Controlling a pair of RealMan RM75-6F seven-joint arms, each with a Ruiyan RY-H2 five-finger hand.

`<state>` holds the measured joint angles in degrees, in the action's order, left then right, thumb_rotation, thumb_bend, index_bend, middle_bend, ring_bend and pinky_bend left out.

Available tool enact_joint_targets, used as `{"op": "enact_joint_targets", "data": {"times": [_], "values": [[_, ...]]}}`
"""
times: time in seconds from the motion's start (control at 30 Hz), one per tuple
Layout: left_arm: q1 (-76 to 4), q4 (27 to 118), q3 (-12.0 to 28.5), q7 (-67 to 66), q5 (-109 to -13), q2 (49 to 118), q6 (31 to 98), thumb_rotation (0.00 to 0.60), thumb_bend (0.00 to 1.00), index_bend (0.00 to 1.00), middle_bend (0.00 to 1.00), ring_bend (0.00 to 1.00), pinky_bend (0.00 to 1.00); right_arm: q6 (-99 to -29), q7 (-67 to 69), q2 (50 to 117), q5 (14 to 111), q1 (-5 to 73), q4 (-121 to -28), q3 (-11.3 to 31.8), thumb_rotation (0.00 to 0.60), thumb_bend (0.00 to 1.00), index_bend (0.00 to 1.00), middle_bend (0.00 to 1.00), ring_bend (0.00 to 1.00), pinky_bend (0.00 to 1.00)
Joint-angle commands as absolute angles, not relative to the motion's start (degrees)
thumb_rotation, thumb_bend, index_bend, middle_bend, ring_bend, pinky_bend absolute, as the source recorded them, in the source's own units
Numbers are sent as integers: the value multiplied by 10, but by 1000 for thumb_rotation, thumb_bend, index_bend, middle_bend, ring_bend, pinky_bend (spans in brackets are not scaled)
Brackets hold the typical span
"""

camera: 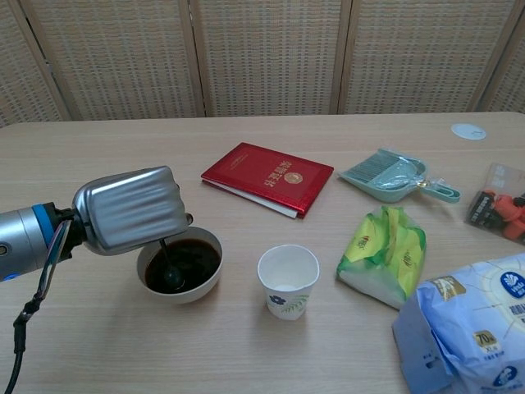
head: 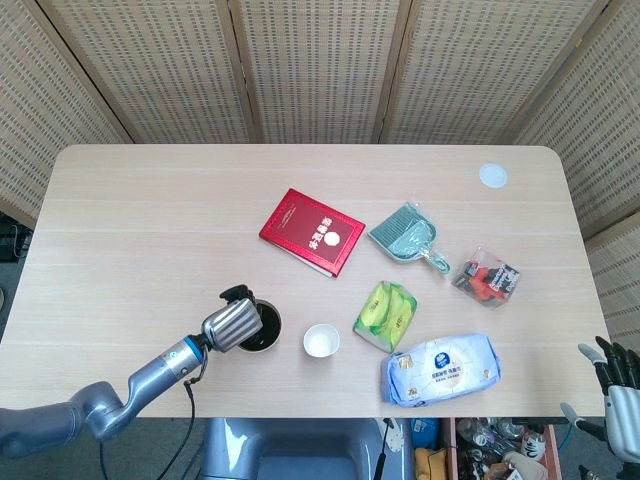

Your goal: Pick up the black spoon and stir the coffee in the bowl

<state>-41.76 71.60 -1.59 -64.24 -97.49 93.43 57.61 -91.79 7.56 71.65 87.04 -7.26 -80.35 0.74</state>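
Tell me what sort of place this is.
Probably a staged indoor test area, not a real kitchen: a plain wooden table fenced by woven folding screens, strewn with unrelated items such as a red booklet, a small dustpan and a wipes pack.

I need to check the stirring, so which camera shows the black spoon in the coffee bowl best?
The chest view. There the thin black spoon runs down from the left hand into the dark coffee of the white bowl, its tip visible in the liquid. In the head view the left hand covers the spoon; only part of the bowl shows.
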Motion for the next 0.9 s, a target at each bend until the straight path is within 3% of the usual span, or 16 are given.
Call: {"op": "enact_joint_targets", "data": {"times": [0.03,0.4,0.7,0.77,0.9], "values": [[-420,720,-10,-649,-971,942,571,600,389,658,696,654,717,-919,77,717,870,-74,-803,7,600,235,218,154,19,93],[-433,706,26,-680,-930,972,548,600,389,658,696,654,716,-916,80,717,864,-76,-799,8,600,235,218,154,19,93],[-423,702,19,-684,-912,964,551,600,389,658,696,654,717,-913,78,717,867,-74,-801,8,600,236,218,154,19,93],[-421,703,17,-686,-910,961,553,600,389,615,696,654,716,-913,77,716,869,-73,-802,8,600,236,218,154,19,93],[-414,715,18,-700,-897,958,558,600,388,433,679,646,716,-914,75,715,871,-72,-805,8,600,235,218,154,19,93]]}}
